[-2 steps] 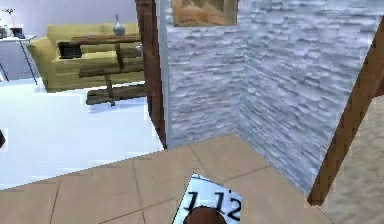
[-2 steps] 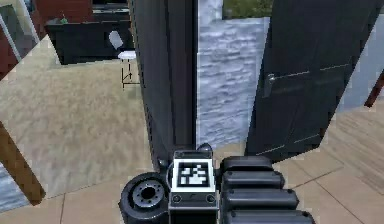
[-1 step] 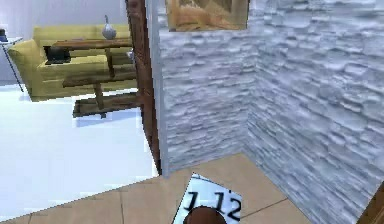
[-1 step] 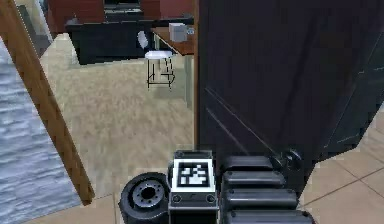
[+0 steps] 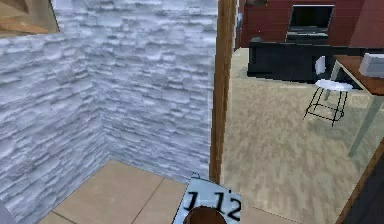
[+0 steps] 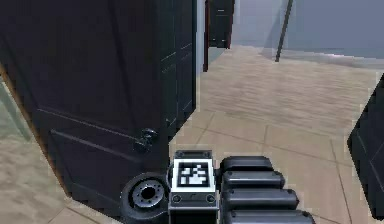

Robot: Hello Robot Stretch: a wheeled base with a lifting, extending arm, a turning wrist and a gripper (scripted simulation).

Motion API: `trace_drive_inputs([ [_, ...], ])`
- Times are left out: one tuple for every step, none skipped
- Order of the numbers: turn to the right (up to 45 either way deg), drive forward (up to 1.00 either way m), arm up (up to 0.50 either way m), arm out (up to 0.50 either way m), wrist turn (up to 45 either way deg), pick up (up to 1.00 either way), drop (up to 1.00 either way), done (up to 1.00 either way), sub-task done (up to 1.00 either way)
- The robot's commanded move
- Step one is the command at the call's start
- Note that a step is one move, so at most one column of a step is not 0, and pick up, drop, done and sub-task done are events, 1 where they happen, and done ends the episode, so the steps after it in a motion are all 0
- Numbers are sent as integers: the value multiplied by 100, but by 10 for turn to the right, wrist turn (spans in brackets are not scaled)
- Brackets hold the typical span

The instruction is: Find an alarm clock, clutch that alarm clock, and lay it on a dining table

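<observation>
A wooden table (image 5: 360, 76) stands in the far room at the forward view's right edge, with a pale object (image 5: 373, 63) lying on it. In the arm side view the drawn-in arm (image 6: 256, 188) sits at the bottom edge, with a white square marker (image 6: 192, 176) on it. Left of the marker is the gripper's dark rounded body (image 6: 148, 196), close to a dark door (image 6: 95, 90). I cannot make out the gripper's far end, so I cannot tell whether it holds anything.
A grey stone wall (image 5: 110, 90) fills the forward view's left, ending at a wooden door frame (image 5: 222, 90). Beyond it lie tan floor, a white stool (image 5: 328, 96) and a dark sofa (image 5: 285, 58). The dark door has a round knob (image 6: 148, 138); open floor lies to its right.
</observation>
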Motion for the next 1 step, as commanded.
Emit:
trace_drive_inputs([
  [120,0,0,0,0,0,0,0,0],
])
